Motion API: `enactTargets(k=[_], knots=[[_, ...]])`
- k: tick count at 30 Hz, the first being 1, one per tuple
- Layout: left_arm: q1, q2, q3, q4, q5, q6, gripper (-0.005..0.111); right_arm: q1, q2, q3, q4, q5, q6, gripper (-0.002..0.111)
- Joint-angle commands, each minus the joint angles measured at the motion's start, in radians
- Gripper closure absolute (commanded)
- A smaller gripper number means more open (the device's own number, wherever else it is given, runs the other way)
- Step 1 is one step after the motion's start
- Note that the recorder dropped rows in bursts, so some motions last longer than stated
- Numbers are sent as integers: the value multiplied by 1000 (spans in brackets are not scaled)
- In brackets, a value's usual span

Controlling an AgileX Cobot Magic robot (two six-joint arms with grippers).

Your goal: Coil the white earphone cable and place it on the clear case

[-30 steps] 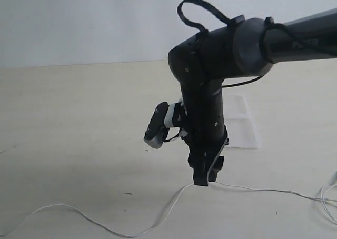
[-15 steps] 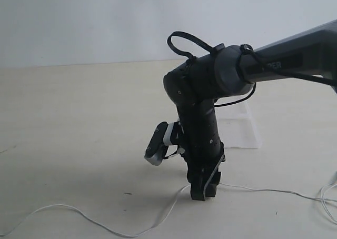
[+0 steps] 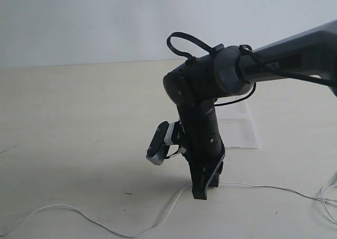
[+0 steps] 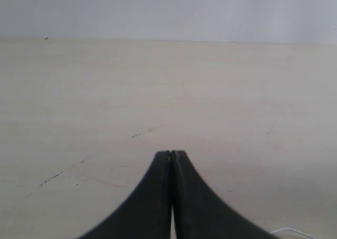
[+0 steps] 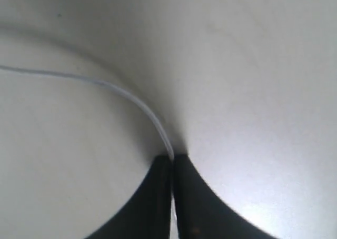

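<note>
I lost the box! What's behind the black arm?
The clear case lies behind the arm. Its right side shows; the arm covers the rest, so what is there cannot be seen.

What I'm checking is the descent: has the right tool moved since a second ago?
Yes. The right tool has dropped lower, judged against the clear case behind it.

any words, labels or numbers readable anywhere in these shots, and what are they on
"PER": pale letters on the right arm's dark forearm; the start of the word is hidden behind the joint and its strap.
clear case: no print can be read on it.
white earphone cable: no marking.
Neither wrist view shows any text.
</note>
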Motion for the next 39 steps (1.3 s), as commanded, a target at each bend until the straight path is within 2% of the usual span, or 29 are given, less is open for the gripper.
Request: enactTargets(k=[1, 23, 31, 39], knots=[[-7, -6, 4, -4, -11, -1, 107, 0, 30, 7, 35, -24, -1, 108], [-7, -6, 4, -4, -11, -1, 107, 0, -8, 7, 37, -7, -1, 108], [-7, -6, 4, -4, -11, -1, 107, 0, -254, -24, 35, 3, 2, 108], [-7, -6, 4, -4, -11, -1, 107, 0, -589, -237, 40, -31, 67, 108]])
